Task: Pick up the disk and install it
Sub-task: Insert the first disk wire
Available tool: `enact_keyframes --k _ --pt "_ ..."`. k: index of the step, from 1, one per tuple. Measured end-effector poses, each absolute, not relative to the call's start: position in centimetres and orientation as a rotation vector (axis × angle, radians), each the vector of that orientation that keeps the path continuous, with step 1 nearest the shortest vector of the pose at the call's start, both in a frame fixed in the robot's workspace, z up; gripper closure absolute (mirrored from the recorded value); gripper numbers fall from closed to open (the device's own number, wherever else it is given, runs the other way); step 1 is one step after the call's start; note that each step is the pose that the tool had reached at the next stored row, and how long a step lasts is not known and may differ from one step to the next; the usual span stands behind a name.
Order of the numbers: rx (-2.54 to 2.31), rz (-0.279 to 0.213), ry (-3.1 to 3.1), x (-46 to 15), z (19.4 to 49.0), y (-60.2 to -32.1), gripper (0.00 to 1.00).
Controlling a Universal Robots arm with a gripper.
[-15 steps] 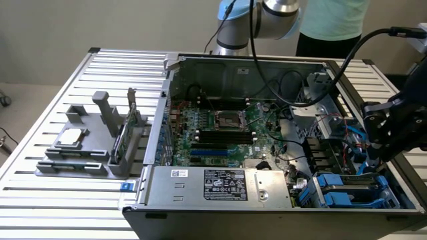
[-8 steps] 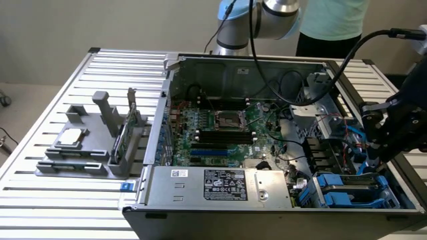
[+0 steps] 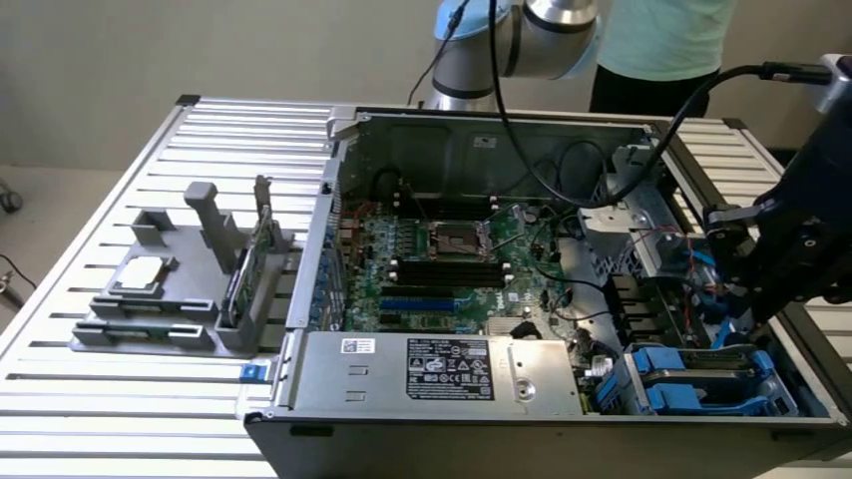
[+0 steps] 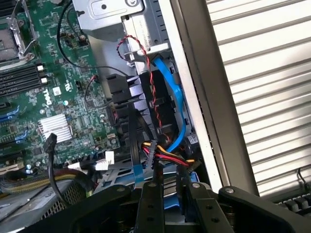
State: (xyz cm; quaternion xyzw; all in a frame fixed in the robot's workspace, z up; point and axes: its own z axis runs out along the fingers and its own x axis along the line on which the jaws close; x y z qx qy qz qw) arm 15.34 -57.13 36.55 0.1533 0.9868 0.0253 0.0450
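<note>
Reaching down into the open computer case (image 3: 349, 130), I work over a slatted metal counter (image 3: 120, 170) that carries everything here. The case lies on its side with its inside facing up and takes up most of the counter, from the middle across to the exterior view's right. My arm (image 3: 533, 30) rises from the far edge of the counter, and a person in a pale green top (image 3: 665, 35) stands just behind it.

Inside the case, the green motherboard (image 3: 453, 259) covers the floor of the left half. A silver power supply (image 3: 440, 374) with a black label lies along the near wall.

On the exterior view's left, close beside the case, a grey holder (image 3: 147, 329) sits on the counter. A green circuit card (image 3: 259, 264) stands upright in it, and a small square silver chip (image 3: 143, 274) lies flat on it.

The disk (image 3: 705, 361) is in the near right corner of the case, at the drive bay, its blue bracket showing at both ends. My claw (image 4: 171, 208) is right above it, set narrow, with a blue and grey strip of the disk held between the black fingers (image 4: 148, 208).

Just beyond the fingers, a flat blue cable (image 4: 177, 111) and a twisted red and black wire (image 4: 151, 82) run down beside the case's right wall.
</note>
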Motion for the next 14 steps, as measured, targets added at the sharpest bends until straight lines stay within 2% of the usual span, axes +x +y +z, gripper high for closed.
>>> enact_keyframes --k 1,2,3,5,6,7,14 --pt "0.477 0.077 3.01 15.29 36.52 -57.1 0.73" --pt "0.486 0.077 3.007 15.22 36.51 -57.08 0.67" --pt "0.495 0.077 3.004 15.13 36.5 -57.07 0.67" --pt "0.512 0.076 3.0 14.91 36.51 -57.06 0.55" --pt "0.519 0.076 2.998 14.81 36.5 -57.07 0.55" --pt "0.525 0.076 2.995 14.73 36.51 -57.06 0.49" --pt "0.594 0.053 2.968 14.63 36.36 -57.09 0.49"
